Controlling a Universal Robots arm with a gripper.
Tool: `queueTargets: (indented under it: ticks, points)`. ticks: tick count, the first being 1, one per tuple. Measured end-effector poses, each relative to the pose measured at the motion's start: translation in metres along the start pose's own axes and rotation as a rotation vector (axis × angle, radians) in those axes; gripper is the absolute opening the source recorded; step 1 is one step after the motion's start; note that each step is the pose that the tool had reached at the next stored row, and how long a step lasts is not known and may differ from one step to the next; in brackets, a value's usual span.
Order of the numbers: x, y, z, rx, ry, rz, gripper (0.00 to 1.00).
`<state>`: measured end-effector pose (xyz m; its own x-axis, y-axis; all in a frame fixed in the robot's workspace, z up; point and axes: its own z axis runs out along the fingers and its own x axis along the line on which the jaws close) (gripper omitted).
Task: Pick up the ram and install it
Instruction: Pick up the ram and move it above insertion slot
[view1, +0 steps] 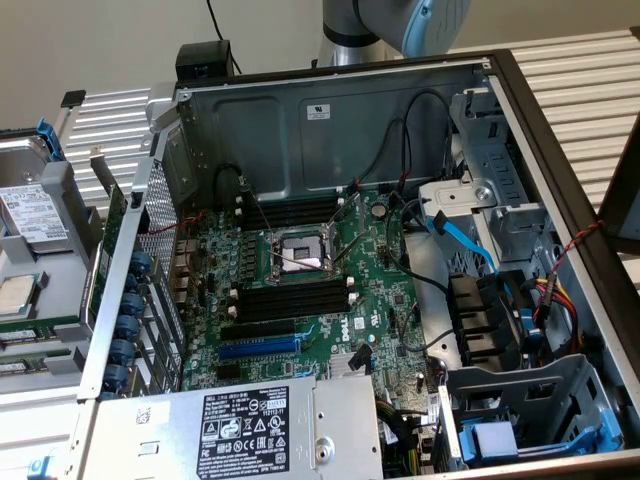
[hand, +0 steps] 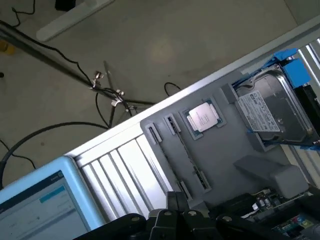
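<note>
The ram (view1: 40, 337) is a thin green stick standing on edge in the grey tray (view1: 60, 260) at the exterior view's left, beyond the case wall. Inside the open computer case, black memory slots (view1: 290, 300) run beside the processor socket (view1: 295, 250), and more slots (view1: 290, 211) run behind it. My arm (view1: 400, 25) rises behind the case's back wall. My gripper (hand: 176, 201) hangs over the same tray (hand: 225, 150), high above its long clip holders (hand: 186, 150). Its dark fingers are shut together with nothing between them.
A hard drive (hand: 272, 110) and a loose processor (hand: 202, 118) share the tray. In the case, a blue expansion slot (view1: 255, 348), the power supply (view1: 250, 430), drive cages (view1: 520, 410) and loose cables (view1: 450, 235) crowd the board. A lit screen (hand: 35, 205) stands beside the tray.
</note>
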<state>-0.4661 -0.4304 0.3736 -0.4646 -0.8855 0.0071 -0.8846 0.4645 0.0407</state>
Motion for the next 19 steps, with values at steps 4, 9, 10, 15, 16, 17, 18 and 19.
queueTargets:
  ticks: [4,9,10,15,16,17,18,19]
  points:
    - [0.0,0.0,0.0004,0.0025,0.0019,-0.071,0.11]
    - [0.0,0.0,0.0012,0.008,0.0033,-0.162,0.11]
    - [0.0,-0.0001,0.0014,0.0106,0.0028,-0.18,0.11]
    - [-0.0001,-0.0002,0.0051,0.0205,0.0031,-0.272,0.11]
    - [-0.0001,-0.0002,0.0061,0.0215,0.0034,-0.29,0.11]
    - [-0.0001,-0.0003,0.0071,0.0224,0.0037,-0.307,0.11]
    - [-0.0001,-0.0003,0.008,0.0236,0.004,-0.326,0.11]
    - [-0.0001,-0.0004,0.0089,0.0252,0.0041,-0.345,0.11]
